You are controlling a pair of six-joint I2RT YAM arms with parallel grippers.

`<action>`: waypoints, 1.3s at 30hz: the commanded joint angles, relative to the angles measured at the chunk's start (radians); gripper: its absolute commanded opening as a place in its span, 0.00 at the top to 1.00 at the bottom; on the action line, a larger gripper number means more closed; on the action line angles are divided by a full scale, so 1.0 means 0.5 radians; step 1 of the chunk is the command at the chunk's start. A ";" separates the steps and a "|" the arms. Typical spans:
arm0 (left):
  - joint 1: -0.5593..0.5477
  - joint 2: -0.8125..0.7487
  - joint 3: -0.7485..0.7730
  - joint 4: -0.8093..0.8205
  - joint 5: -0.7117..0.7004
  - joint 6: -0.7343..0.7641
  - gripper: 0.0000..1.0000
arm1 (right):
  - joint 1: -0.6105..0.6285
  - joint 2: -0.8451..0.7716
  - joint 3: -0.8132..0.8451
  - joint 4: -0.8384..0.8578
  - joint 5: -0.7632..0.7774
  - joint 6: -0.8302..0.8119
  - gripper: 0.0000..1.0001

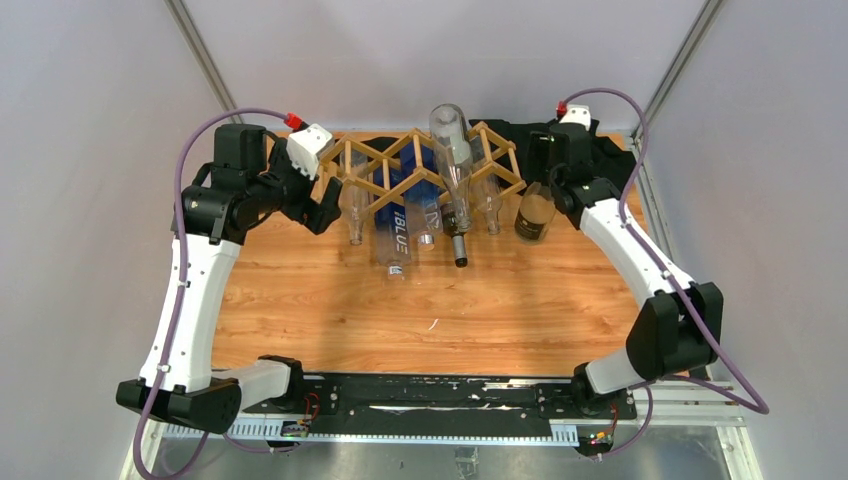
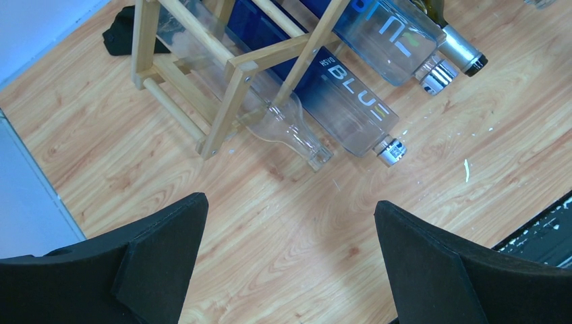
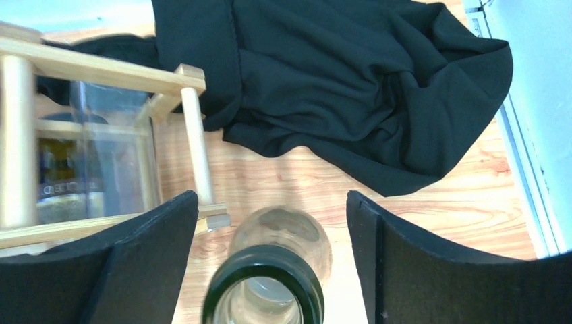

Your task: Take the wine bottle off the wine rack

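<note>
**Bottle upright beside the rack**

The wine bottle [image 3: 266, 290], clear glass with a dark green neck top and a round open mouth, stands on the table [image 1: 330, 320] just right of the wine rack [image 1: 420, 165], upper right of the top view. Its long axis is vertical, mouth up. My right pincer [image 3: 270, 196] straddles its neck, parted, gripping nothing. My left pincer [image 2: 290, 202] gapes wide, empty.

Rack: we see the wine rack [image 1: 420, 165] at the table's [image 1: 330, 320] far side, other bottles [image 1: 395, 235] in its cells.
Bottle: the wine bottle [image 1: 535, 213] stands just right of it.
Gripper: the right gripper [image 1: 552, 197] is beside that bottle; whether they touch, we cannot tell.
</note>
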 commanded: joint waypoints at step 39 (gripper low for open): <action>0.011 -0.092 -0.092 -0.018 0.127 0.101 0.00 | 0.852 0.368 0.652 -0.704 -0.168 0.422 0.08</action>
